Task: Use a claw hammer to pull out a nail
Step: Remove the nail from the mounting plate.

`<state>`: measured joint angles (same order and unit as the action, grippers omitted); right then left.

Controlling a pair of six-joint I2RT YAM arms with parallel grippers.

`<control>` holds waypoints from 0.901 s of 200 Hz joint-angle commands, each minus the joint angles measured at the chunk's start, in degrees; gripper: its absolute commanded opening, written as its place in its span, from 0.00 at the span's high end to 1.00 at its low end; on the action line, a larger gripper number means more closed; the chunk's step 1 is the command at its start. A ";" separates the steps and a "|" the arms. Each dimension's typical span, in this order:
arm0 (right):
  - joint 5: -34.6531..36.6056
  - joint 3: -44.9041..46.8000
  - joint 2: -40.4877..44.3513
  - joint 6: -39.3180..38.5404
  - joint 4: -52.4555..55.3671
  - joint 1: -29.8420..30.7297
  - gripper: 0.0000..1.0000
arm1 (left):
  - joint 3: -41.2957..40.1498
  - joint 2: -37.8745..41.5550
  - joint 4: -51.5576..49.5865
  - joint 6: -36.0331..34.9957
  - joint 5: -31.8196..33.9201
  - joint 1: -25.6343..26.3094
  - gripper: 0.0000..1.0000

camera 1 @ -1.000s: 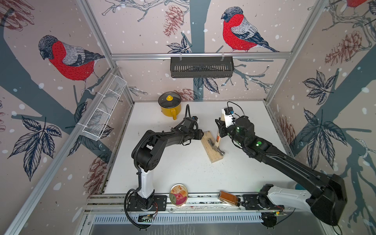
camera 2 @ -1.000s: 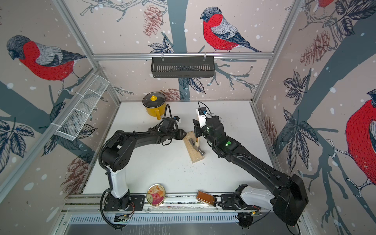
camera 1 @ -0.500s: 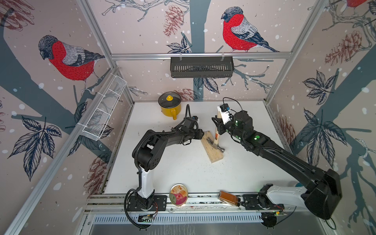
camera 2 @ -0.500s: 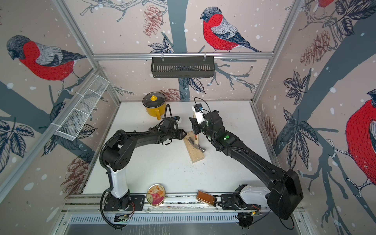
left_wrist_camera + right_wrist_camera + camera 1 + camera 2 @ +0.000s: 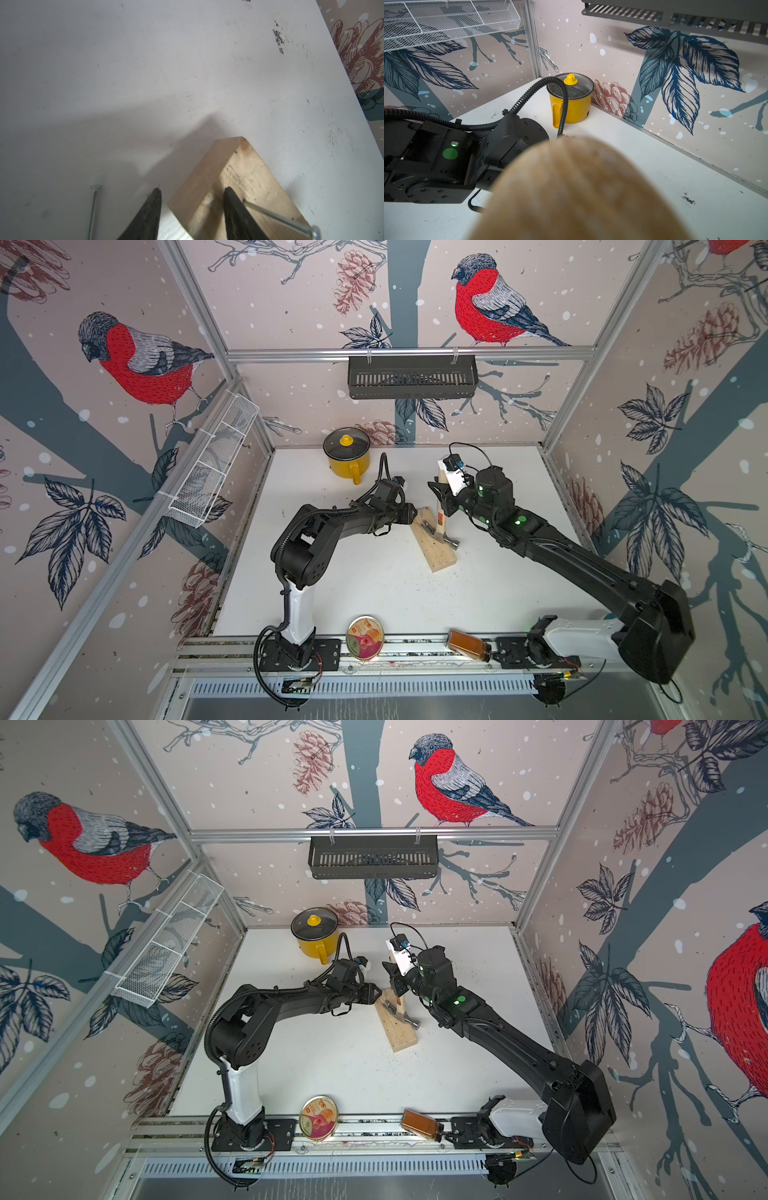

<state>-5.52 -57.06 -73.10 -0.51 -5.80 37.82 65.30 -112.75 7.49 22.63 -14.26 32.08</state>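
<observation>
The claw hammer (image 5: 444, 536), a grey steel head on a pale wooden handle with a small red-orange label, has its head down on the top face of the pale rectangular wooden block (image 5: 436, 558). The block lies near the middle of the white tabletop (image 5: 374, 585), and the handle rises steeply from it. My right gripper (image 5: 441, 501) is clamped round that handle above the label. In the right wrist view the blurred end of the handle fills the lower frame and hides the fingers from me.

My left gripper (image 5: 192, 188) sits partly open at the block's end nearer the back wall. One black finger (image 5: 234, 207) lies on the top face. The other hangs off the side with a sliver of table showing between it and the wood, so I see no grip on anything.

A thin silver nail (image 5: 280, 217) sticks out of the top face just beside the first finger, leaning well over. I cannot tell whether the claw is on it. A second long loose nail (image 5: 92, 207) lies flat on the table, apart from the block.

The left forearm crowds in just beside the hammer. Near the back wall stands a yellow pot with a glass lid (image 5: 347, 460), partly crossed by the left arm's ribbed cable in the right wrist view. On the front rail sit a round tin with a pink label (image 5: 365, 637) and an amber jar on its side (image 5: 465, 645).
</observation>
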 commanded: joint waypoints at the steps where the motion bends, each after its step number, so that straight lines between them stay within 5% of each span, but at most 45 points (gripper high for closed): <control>1: 0.38 0.95 0.41 -1.51 -5.48 -0.03 1.00 | -0.34 -1.07 -7.65 -0.30 2.40 0.00 0.51; 180: -1.86 19.35 11.46 4.73 -22.04 -1.75 1.00 | -0.29 -1.25 -7.63 -0.12 2.13 -0.10 0.51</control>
<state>-6.37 -39.48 -62.46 2.48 -25.96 36.32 65.39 -113.06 7.97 22.70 -14.74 32.08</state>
